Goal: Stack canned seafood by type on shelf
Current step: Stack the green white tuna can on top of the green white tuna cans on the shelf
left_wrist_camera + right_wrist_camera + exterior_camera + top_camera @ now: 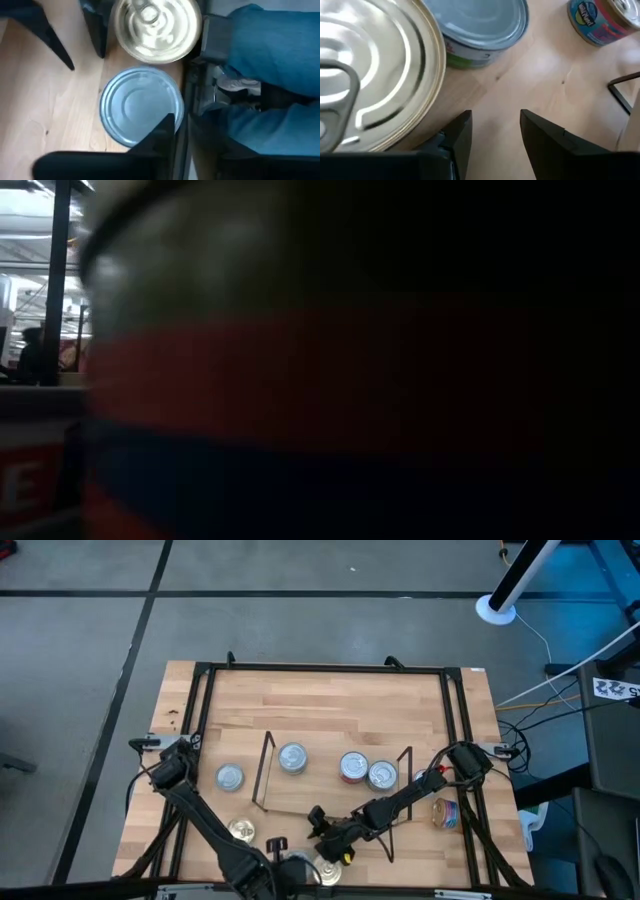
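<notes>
The shelf (330,802) is a light-wood board between black wire uprights. Three silver-topped tins stand on it: one (293,757) alone and two (353,767) side by side. Off it sit a silver tin (230,777), a gold tin (241,831) and a colourful tin (447,812). At the near edge, a gold-topped tin (365,75) stands next to a silver tin (142,107). My right gripper (495,135) is open, just beside the gold tin, with bare wood between its fingers. My left gripper (280,858) hovers over the silver tin.
A tin with a red band (300,380) stands right against the low camera and blocks that view. Beyond the table's near edge I see a person's blue trouser leg (270,55) and a shoe. A black frame (330,668) rings the tabletop.
</notes>
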Robot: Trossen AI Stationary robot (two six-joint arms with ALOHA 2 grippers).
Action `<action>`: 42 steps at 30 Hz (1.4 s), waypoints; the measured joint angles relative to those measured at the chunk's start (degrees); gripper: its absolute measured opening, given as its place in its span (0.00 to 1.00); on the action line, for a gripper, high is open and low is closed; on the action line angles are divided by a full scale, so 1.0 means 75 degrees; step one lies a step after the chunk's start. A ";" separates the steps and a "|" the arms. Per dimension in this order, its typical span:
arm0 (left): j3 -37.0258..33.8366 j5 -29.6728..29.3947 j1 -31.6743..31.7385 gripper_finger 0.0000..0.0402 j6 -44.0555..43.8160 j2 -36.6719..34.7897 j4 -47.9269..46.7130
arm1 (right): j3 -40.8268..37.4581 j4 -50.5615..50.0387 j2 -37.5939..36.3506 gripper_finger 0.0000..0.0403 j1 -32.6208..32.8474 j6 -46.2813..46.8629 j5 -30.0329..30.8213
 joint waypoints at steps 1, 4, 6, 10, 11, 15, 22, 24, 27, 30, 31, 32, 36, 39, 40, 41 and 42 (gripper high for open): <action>0.0000 -0.0002 0.0002 0.16 -0.0118 0.0044 -0.0011 | 0.0003 0.0031 0.0000 0.42 0.0000 0.0000 0.0024; -0.0003 0.0020 -0.0017 0.26 -0.0076 0.0111 -0.0019 | 0.0003 0.0023 0.0000 0.42 0.0000 0.0005 0.0031; -0.0003 0.0028 -0.0067 0.32 0.0114 0.0108 0.0000 | 0.0003 0.0029 0.0000 0.42 0.0000 0.0013 0.0031; -0.0006 0.0032 -0.0214 0.42 0.0576 0.0154 0.0154 | 0.0003 0.0030 0.0000 0.42 0.0000 0.0020 0.0031; -0.0008 0.0030 -0.0257 0.44 0.0712 0.0180 0.0264 | 0.0003 0.0032 0.0000 0.42 0.0000 0.0023 0.0031; -0.0026 -0.0019 -0.0409 0.49 0.1662 0.0480 0.0320 | 0.0003 0.0024 0.0000 0.42 0.0000 0.0023 0.0031; -0.0032 -0.0404 -0.0442 0.50 0.2498 0.0901 0.0111 | 0.0003 0.0029 0.0000 0.42 -0.0003 0.0023 0.0033; -0.0035 -0.0410 -0.0417 0.48 0.2495 0.0974 0.0082 | 0.0003 0.0028 0.0000 0.42 -0.0003 0.0023 0.0033; -0.0029 -0.0492 -0.0412 0.45 0.2502 0.1078 0.0106 | 0.0003 0.0035 0.0000 0.42 -0.0003 0.0021 0.0033; -0.0001 -0.0631 -0.0420 0.40 0.2523 0.1171 0.0038 | 0.0003 0.0035 0.0000 0.42 -0.0003 0.0022 0.0036; 0.0012 -0.0637 -0.0420 0.38 0.2518 0.1197 -0.0019 | 0.0003 0.0035 0.0000 0.42 -0.0003 0.0020 0.0036; 0.0017 -0.0643 -0.0417 0.35 0.2520 0.1214 -0.0074 | 0.0003 0.0032 0.0000 0.42 -0.0003 0.0020 0.0036; 0.0015 -0.0725 -0.0416 0.18 0.2774 0.1224 -0.0220 | 0.0003 0.0035 -0.0003 0.42 -0.0003 0.0020 0.0036; 0.0030 -0.0814 -0.0419 0.05 0.2912 0.1193 -0.0268 | 0.0003 0.0035 -0.0003 0.42 -0.0003 0.0020 0.0036; 0.0041 -0.0798 -0.0409 0.03 0.2903 0.1163 -0.0288 | 0.0003 0.0035 -0.0003 0.42 -0.0003 0.0016 0.0037; 0.0041 -0.0769 -0.0390 0.02 0.2900 0.1147 -0.0284 | 0.0003 0.0035 -0.0003 0.42 -0.0003 0.0002 0.0039; 0.0038 -0.0752 -0.0378 0.02 0.2897 0.1122 -0.0275 | 0.0003 0.0036 -0.0003 0.42 -0.0003 -0.0001 0.0043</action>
